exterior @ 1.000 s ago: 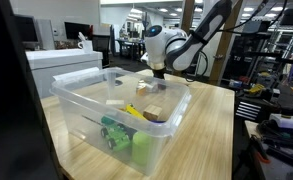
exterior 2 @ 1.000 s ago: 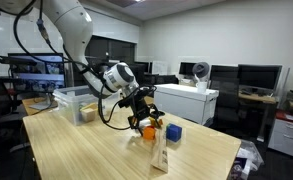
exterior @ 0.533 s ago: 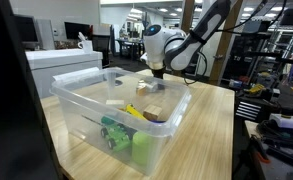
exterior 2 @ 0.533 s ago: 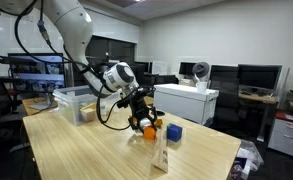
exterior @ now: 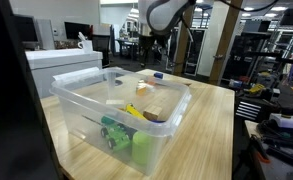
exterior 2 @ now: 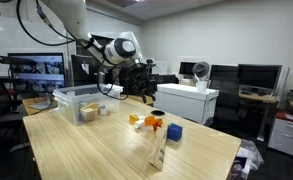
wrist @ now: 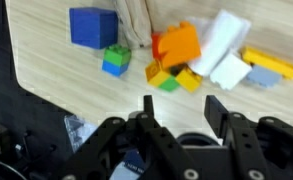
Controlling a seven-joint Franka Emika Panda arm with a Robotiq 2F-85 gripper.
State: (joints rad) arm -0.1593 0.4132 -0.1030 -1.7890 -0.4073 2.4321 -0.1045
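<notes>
The hand (wrist: 180,102) hangs well above the pale wooden surface (wrist: 66,75), fingers half apart with nothing between them. The orange plastic building block (wrist: 178,45) therefore lies free at upper centre of the wrist view, touching white plastic pieces (wrist: 221,50), with a blue cube (wrist: 92,27) at upper left.

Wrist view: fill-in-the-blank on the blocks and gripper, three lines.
The cube is ___.
The small block right beside it is ___.
The gripper hangs clear of the orange block, its jaws ___.
Missing words: blue; green; open.
</notes>
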